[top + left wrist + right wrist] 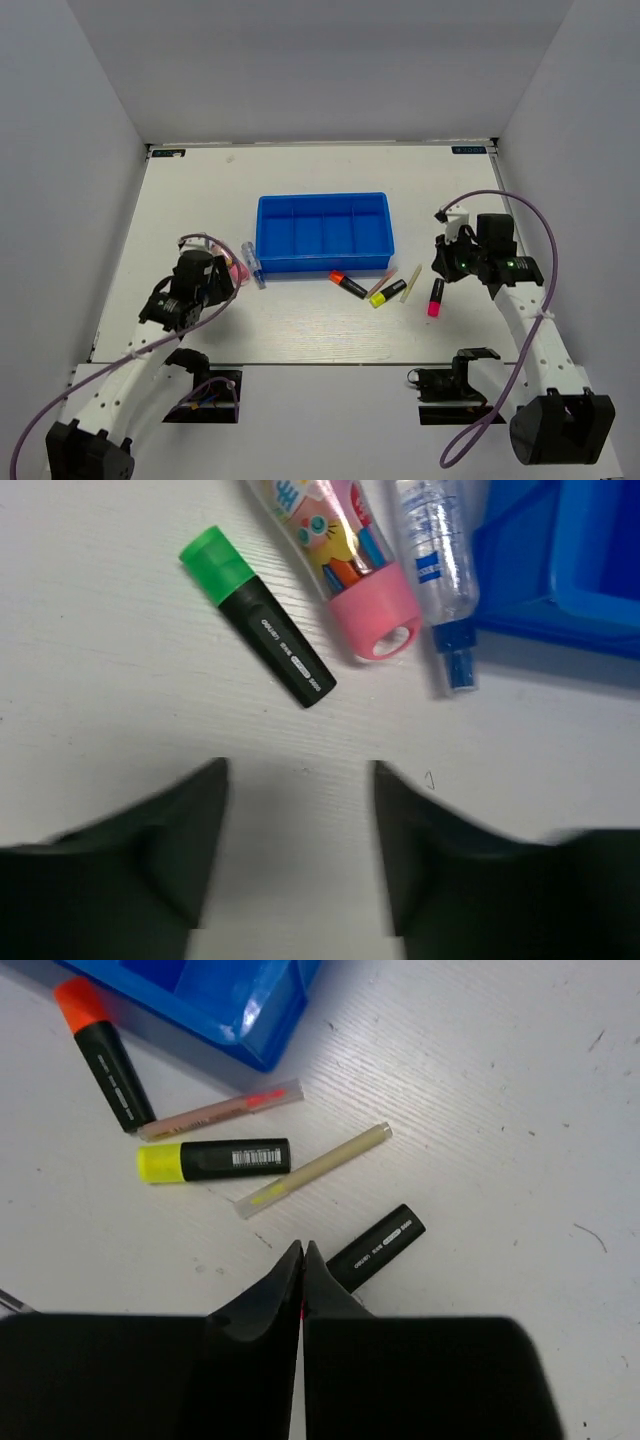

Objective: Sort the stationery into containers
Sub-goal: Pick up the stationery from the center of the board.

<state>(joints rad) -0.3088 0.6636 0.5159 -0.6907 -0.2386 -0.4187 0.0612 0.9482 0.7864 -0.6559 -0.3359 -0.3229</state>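
The bright-blue tray (322,232) with narrow compartments lies mid-table. My left gripper (300,775) is open and empty, just short of a green-ended black marker (258,645), a pink tube (345,560) and a clear-blue tube (440,570) beside the tray's left corner (560,560). My right gripper (302,1250) is shut and empty, above a pink-ended black marker (378,1246) whose pink end its fingers hide. An orange-ended marker (105,1055), a yellow-ended marker (215,1160) and two thin pale sticks (312,1170) (220,1110) lie beyond it, in front of the tray (230,995).
In the top view the left gripper (220,277) sits left of the tray and the right gripper (445,262) to its right. White walls enclose the table on three sides. Cables loop over both arms.
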